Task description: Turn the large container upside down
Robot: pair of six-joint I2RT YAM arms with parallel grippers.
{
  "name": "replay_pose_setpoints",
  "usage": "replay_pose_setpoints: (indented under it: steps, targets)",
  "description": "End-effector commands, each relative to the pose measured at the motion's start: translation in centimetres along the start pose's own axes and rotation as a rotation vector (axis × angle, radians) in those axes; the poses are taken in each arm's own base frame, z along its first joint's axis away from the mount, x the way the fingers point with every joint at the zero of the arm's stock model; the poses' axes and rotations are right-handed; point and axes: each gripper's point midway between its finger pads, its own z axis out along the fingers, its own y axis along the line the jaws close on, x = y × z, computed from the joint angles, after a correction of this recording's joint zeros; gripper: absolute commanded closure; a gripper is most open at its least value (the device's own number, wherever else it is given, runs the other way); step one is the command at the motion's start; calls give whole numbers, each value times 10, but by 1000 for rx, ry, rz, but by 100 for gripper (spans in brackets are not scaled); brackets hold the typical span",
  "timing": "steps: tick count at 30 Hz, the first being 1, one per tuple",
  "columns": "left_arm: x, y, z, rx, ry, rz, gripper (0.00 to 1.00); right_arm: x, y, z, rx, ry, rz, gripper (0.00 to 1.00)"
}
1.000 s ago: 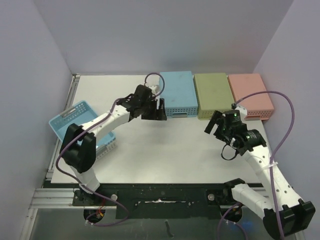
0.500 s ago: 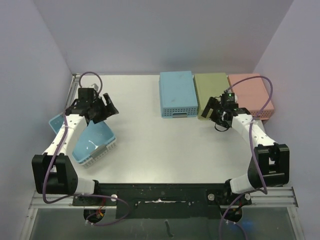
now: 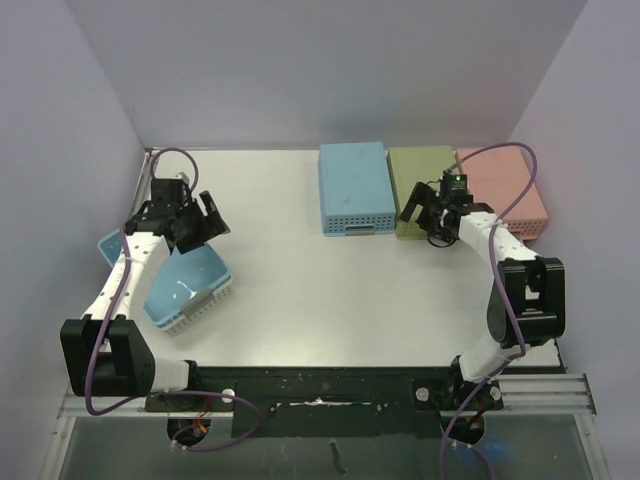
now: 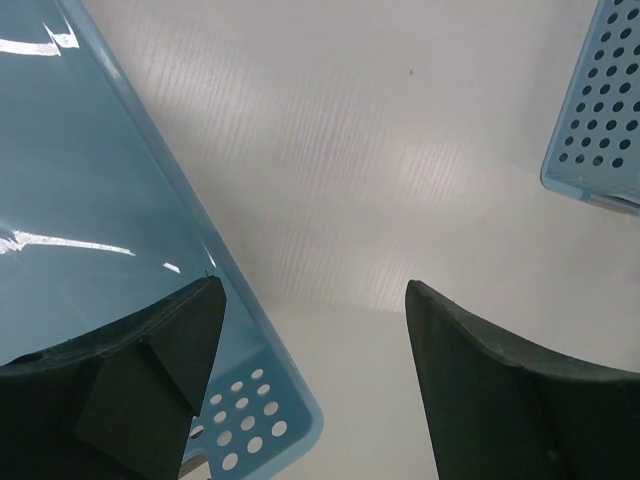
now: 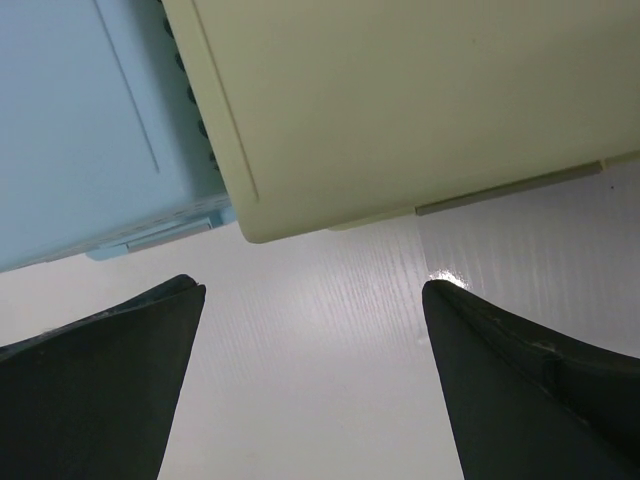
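Observation:
The large light-blue perforated basket [image 3: 185, 285] sits open side up and tilted at the table's left edge; its inner wall and rim fill the left of the left wrist view [image 4: 90, 200]. My left gripper [image 3: 205, 222] is open and empty, above the basket's far right rim, its midpoint [image 4: 315, 330] over bare table beside the rim. My right gripper [image 3: 425, 212] is open and empty at the near edge of the green container [image 3: 425, 175]; in the right wrist view its midpoint [image 5: 315, 330] is over bare table just in front of that container [image 5: 400, 90].
Three containers lie upside down in a row at the back: blue [image 3: 355, 185], green, and pink [image 3: 505, 185]. The blue one shows in the left wrist view [image 4: 605, 110] and the right wrist view [image 5: 80, 120]. Purple walls enclose the table [image 3: 300, 300].
My left arm swung from the table's middle to the left basket and then shifted slightly. My right arm moved back and down to the green container's front edge.

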Motion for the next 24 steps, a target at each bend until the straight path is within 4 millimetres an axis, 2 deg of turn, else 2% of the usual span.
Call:
replay_pose_setpoints:
  steps: [1, 8, 16, 24]
  targets:
    - [-12, 1, -10, -3, -51, 16, 27, -42, 22, -9, -72, -115, -28, 2]
    - [-13, 2, -11, -7, -61, 14, 27, -43, 20, 6, -66, -90, -44, 2]
    - [-9, 5, -8, -11, -54, 13, 27, -56, 21, 10, -64, -100, -58, 2]
    - [-6, 0, -6, 17, -44, 5, 27, -57, 20, 21, -68, -78, -73, 2]
